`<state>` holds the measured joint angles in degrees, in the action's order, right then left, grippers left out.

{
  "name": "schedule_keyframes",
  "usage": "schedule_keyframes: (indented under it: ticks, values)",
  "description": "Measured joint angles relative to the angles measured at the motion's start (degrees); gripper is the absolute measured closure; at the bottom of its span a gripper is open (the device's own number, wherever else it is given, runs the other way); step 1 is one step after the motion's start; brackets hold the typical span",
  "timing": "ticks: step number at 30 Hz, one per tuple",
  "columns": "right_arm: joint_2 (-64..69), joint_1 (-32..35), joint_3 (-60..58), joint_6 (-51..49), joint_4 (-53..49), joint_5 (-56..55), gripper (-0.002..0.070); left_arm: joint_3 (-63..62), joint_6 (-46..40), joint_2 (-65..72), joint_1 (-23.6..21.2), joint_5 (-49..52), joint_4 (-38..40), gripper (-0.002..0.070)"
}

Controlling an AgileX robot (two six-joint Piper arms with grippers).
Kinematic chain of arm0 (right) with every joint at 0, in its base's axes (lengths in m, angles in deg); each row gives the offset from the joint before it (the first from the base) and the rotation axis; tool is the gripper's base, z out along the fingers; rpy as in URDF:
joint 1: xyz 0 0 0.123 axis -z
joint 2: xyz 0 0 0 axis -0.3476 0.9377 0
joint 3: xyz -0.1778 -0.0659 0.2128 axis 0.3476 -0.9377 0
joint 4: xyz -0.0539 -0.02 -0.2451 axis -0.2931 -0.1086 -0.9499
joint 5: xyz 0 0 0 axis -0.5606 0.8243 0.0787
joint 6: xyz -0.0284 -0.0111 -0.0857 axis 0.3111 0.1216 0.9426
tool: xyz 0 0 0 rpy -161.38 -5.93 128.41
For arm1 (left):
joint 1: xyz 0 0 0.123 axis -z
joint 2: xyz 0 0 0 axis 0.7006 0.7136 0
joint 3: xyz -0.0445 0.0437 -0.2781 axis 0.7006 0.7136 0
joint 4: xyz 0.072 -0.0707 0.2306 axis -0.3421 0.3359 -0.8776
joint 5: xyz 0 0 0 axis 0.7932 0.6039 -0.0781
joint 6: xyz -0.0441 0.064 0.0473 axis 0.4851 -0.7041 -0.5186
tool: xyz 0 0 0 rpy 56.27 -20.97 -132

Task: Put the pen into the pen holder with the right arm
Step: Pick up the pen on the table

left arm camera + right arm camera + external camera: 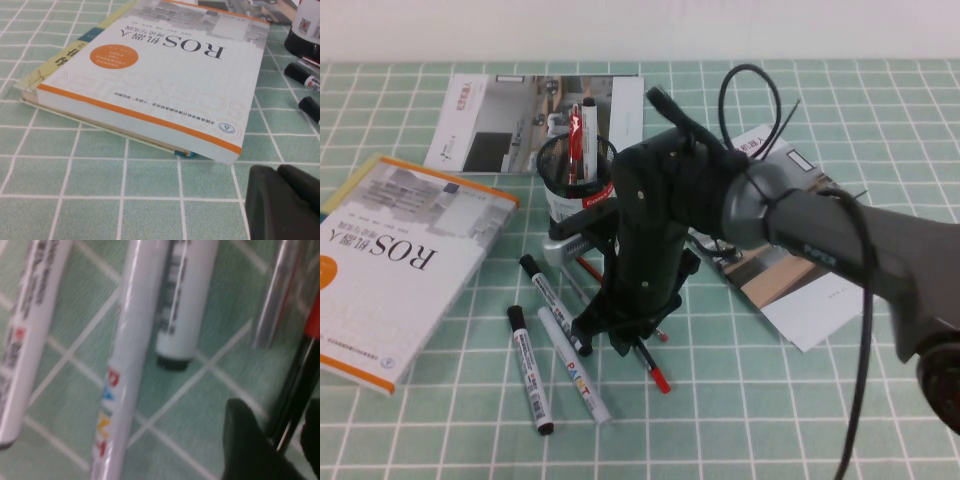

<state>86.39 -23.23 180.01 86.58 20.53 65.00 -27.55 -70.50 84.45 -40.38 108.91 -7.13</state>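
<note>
The pen [656, 373], black-barrelled with a red end, lies on the green checked cloth in front of the pen holder [576, 178]. The holder is a black mesh cup with a white label, and it has pens standing in it. My right gripper [632, 345] is down at the cloth over the pen, hiding most of the barrel. In the right wrist view the pen [299, 367] runs between the open gripper's [278, 412] two black fingers [246, 440], with a small gap on one side. My left gripper [283, 201] hovers low beside a book, with its fingers together and nothing between them.
Three white markers [531, 372] [576, 366] [553, 302] lie just left of the pen. A thick ROS book [402, 262] is on the left. Brochures lie behind [520, 120] and to the right [792, 272]. A silver object [563, 250] rests at the holder's base.
</note>
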Motion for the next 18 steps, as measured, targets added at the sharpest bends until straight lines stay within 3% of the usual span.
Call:
schedule_keyframes:
  ticks: [14, 18]
  values:
    - [3.68, 0.0, 4.43, 0.0, -2.02, 1.25, 0.0445, 0.0, 0.0, 0.0, 0.0, 0.0, 0.0, 0.0679]
    - [3.68, 0.0, 4.48, 0.0, -2.46, 1.63, 0.0496, 0.0, 0.0, 0.0, 0.0, 0.0, 0.0, 0.0679]
